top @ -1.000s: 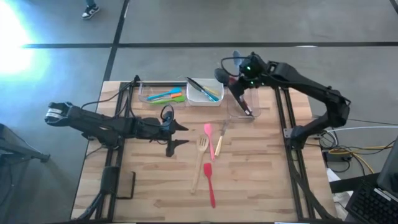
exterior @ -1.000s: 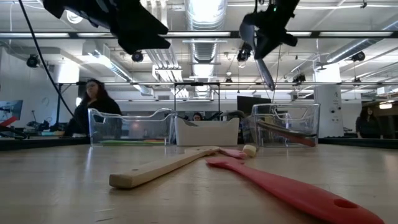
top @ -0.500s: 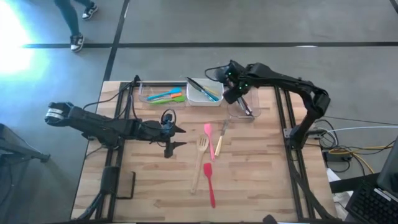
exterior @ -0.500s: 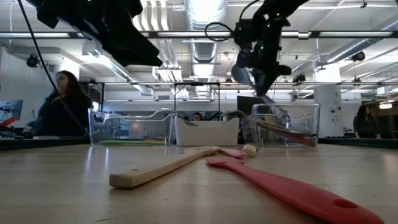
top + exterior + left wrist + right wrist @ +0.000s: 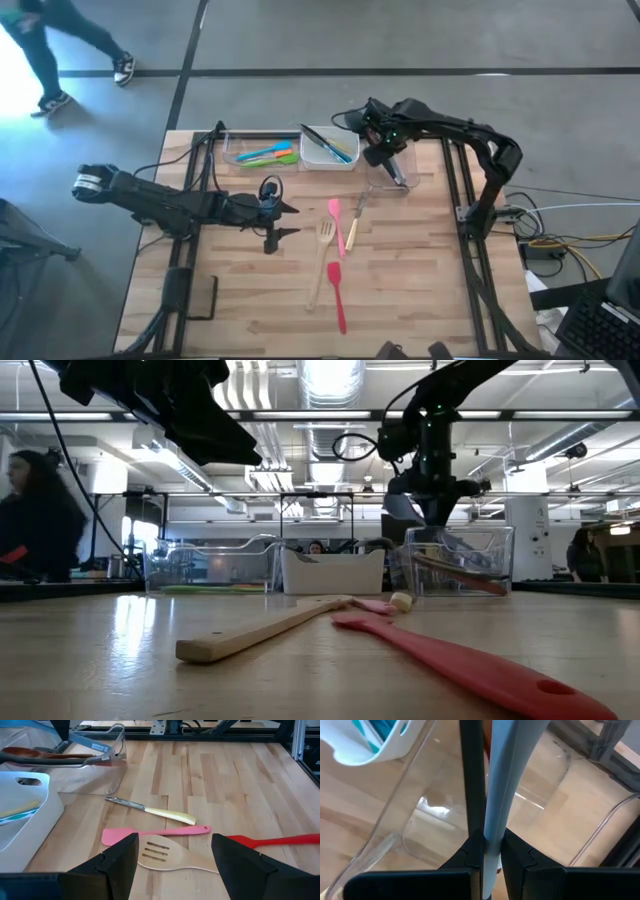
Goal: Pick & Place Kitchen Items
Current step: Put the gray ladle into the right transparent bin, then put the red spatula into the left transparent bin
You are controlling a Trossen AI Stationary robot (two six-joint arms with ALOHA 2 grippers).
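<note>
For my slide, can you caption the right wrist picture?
Right gripper shut on a grey utensil, held over the clear tub.

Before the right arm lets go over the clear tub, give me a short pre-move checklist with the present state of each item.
1. Right claw shut on the grey utensil: ok.
2. Claw positioned over the clear tub at the table's far right: ok in the high view.
3. Utensil's lower end inside the tub walls: cannot tell; the low view suggests it reaches the rim.
4. Room in the tub: ok, a dark utensil and a reddish one lie in it, but bare floor shows in the right wrist view.
5. Left claw open, clear of the right arm, to the left of the wooden slotted spatula: ok.
6. Loose pieces on the table away from the drop: ok.
</note>
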